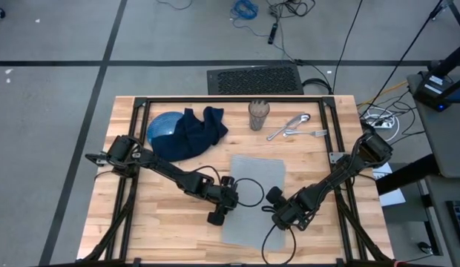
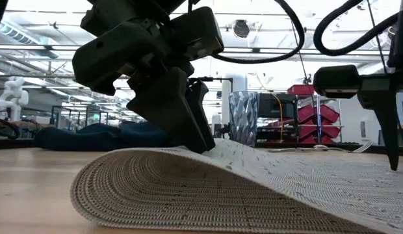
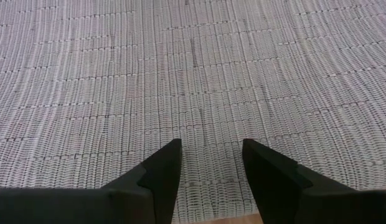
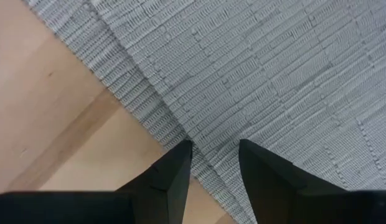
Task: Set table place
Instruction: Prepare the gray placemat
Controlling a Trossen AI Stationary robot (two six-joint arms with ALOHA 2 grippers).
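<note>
A light butcher-block bench [image 1: 171, 215] with a thin black frame sits on grey floor, cables trailing behind it. Front and centre lies the grey placemat [image 1: 254, 194], a flat woven rectangle with fine ribbed rows; seen from bench level its near edge curls up off the wood in a low wave. The left tool [image 1: 217, 217] is down at the mat's left edge, fingers parted a little with the weave between them, tips on the mat, though whether they truly pinch it I cannot tell. The right tool [image 1: 282, 219] comes in at the mat's right edge, its fingers [image 4: 174, 171] also slightly spread, straddling the hem where fabric meets wood.

Beyond the left tool, toward the far left corner, a crumpled navy cloth napkin [image 1: 194, 132] drapes over a round blue plate [image 1: 162, 127], covering much of it. Beyond both tools, past the mat's far edge, stands a ribbed tumbler [image 1: 259, 115], upright; nothing can be made out inside it. Beside it, metal cutlery [image 1: 295, 127] lies loose on the wood.
</note>
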